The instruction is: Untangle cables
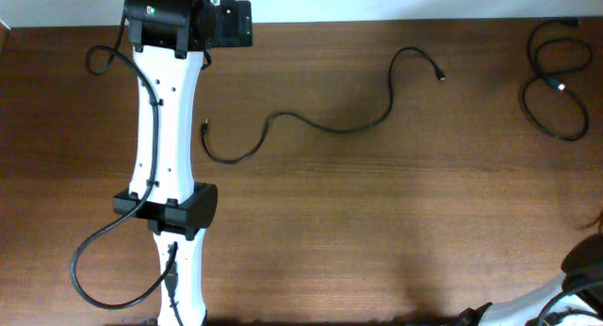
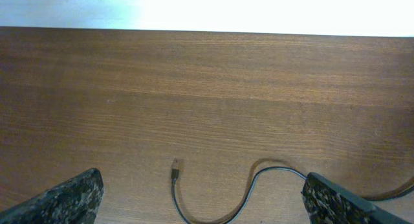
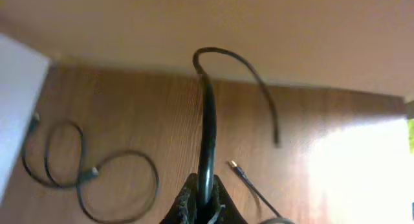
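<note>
Left gripper point(image 2: 203, 180), at end of left arm point(image 1: 170, 128): jaws spread wide, over table point(image 2: 207, 88). Long cable point(image 1: 330, 130) flat on table, just right of left arm, plug point(image 2: 174, 167) near left gripper. Coiled cable point(image 1: 556, 76) well apart from left arm, far to right. Right gripper point(image 3: 202, 201): jaws pressed together, pinching black cable point(image 3: 207, 127), free end curving downward.
</note>
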{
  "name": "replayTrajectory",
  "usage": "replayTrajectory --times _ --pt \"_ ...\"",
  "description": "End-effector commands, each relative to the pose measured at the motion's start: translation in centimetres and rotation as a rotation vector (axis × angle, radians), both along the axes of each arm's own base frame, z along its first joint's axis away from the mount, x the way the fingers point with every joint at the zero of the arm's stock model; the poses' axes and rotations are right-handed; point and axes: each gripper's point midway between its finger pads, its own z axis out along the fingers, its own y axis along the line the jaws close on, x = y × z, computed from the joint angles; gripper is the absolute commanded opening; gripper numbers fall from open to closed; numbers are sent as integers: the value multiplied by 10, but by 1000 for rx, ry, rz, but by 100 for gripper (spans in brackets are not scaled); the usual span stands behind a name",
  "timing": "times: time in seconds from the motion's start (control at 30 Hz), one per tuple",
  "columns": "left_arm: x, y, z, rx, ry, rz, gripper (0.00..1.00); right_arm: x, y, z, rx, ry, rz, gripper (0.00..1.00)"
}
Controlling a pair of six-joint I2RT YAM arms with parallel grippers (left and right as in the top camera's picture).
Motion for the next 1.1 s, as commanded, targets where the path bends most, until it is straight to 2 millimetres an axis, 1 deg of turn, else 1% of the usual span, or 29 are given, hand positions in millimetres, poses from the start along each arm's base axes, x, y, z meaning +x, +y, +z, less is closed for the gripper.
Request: replayTrajectory --times 0.0,0.07,0.1,0.2,0.27,0.37,0.47,0.53,0.63,0.67,0.73,0.9,0.93,0.97,1.03,1.07 --pt "-3 -2 0 -13 7 0 99 36 12 -79 109 115 63 4" --pt "-4 -1 -1 -12 14 0 99 47 15 -106 121 142 95 4" --pt "-4 -1 -1 -11 16 0 99 54 16 -120 119 156 139 4" --pt "-4 -2 -1 -12 13 0 99 64 16 -149 103 186 204 4" --pt "-2 -2 0 -13 6 0 99 64 14 -168 102 200 216 4" --pt "-2 -2 0 -14 4 0 99 61 6 -188 74 220 235 4" --pt "-2 -2 1 -14 2 0 99 48 -8 -207 67 222 220 4" --pt "-1 -2 1 -15 0 -1 99 42 -14 -217 70 210 207 4" --pt "-1 -2 1 -15 0 -1 99 41 -17 -228 68 189 207 4" --pt "-1 -2 1 -15 0 -1 99 43 -17 -229 61 191 224 4" --pt "-1 -3 1 -15 0 -2 99 54 -13 -229 53 180 298 4" --pt "-1 -3 1 -15 1 -2 99 58 -14 -227 39 169 305 4" --pt "-1 -3 1 -15 1 -2 99 58 -14 -227 40 169 305 37" --pt "-1 -3 1 -15 0 -2 99 60 -14 -226 40 159 311 99" --pt "-2 -6 0 -27 4 -13 99 61 -15 -220 36 159 314 99" --pt "-2 -7 0 -33 6 -17 99 62 -15 -211 31 158 318 99"
